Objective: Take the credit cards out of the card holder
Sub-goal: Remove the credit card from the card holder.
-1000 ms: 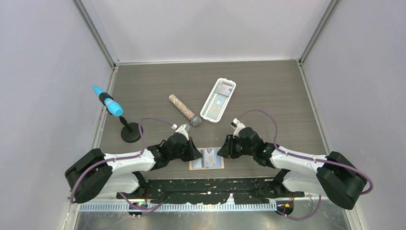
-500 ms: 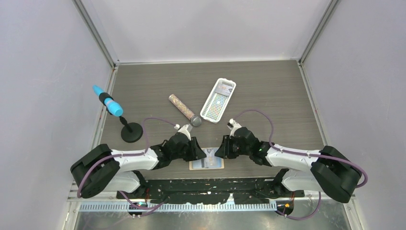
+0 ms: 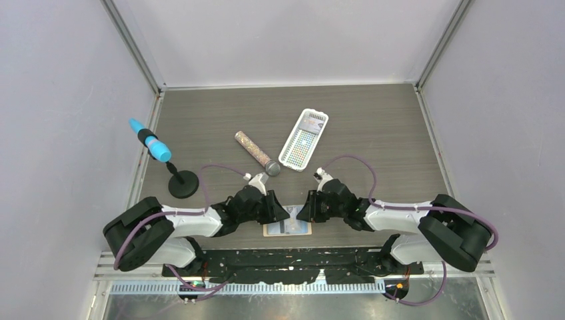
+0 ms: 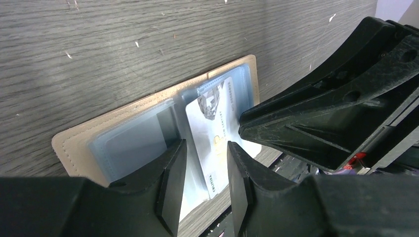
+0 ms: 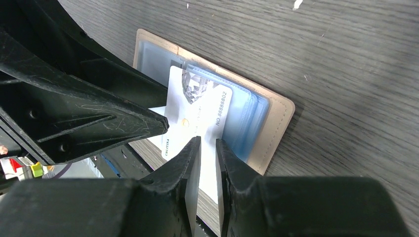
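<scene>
Right wrist: my right claw (image 5: 207,143) nearly pressed together over one credit card (image 5: 197,111), grip unclear; left claw (image 4: 206,145), slightly spread, half-hides the card holder (image 5: 279,111).

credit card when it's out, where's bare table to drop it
Bare table right of the white basket, and the back strip behind the glitter tube. Crowded at the near edge, where left gripper and right gripper sit over the card holder.

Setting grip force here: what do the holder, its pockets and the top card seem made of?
Holder: tan, matte, seam line along its edge, probably faux leather. Pockets: shiny, translucent bluish film, likely soft vinyl. Card: glossy white, printed, flat and stiff-looking, apparently plastic.
</scene>
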Robot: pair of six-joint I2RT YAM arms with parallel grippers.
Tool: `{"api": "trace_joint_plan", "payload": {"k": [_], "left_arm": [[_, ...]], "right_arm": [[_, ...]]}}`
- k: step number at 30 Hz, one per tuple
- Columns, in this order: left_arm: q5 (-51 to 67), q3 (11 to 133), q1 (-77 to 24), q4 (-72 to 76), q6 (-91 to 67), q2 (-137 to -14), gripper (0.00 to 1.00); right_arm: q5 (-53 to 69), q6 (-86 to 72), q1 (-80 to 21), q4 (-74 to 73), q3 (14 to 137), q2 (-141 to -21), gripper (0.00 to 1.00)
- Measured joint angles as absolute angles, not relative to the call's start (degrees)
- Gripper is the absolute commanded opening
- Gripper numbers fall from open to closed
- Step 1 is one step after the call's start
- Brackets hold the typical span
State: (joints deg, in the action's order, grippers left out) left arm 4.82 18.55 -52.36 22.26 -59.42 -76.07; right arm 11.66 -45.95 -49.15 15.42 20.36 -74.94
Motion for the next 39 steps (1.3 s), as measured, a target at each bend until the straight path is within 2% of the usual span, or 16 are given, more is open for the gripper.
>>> {"api": "trace_joint_plan", "payload": {"k": [5, 8, 12, 15, 24, 39], "left_arm": [[5.19, 17.47, -52.34, 24.93, -59.94, -76.49, 0.38], [5.56, 16.73, -52.34, 26.81, -60.88, -76.86, 0.34], [6.2, 16.23, -52.34, 28.53, -61.78, -77.91, 0.18], [6.55, 15.99, -52.31, 29.15, -62.33, -78.41, 0.0], [6.33, 15.55, -51.99, 28.27, -62.87, -75.42, 0.0], [3.05, 15.27, -50.43, 14.98, -60.82, -62.52, 0.0]], "right_arm": [[11.64, -46.59, -49.15, 16.69, 19.66, -74.96, 0.24], [11.62, -46.76, -49.17, 16.86, 19.59, -75.02, 0.24], [11.62, -46.76, -49.17, 16.93, 19.57, -75.02, 0.24], [11.62, -46.76, -49.17, 17.08, 19.42, -75.02, 0.24], [11.31, -46.74, -49.39, 17.15, 19.27, -75.02, 0.24], [9.72, -44.18, -49.39, 12.14, 19.81, -71.96, 0.27]]}}
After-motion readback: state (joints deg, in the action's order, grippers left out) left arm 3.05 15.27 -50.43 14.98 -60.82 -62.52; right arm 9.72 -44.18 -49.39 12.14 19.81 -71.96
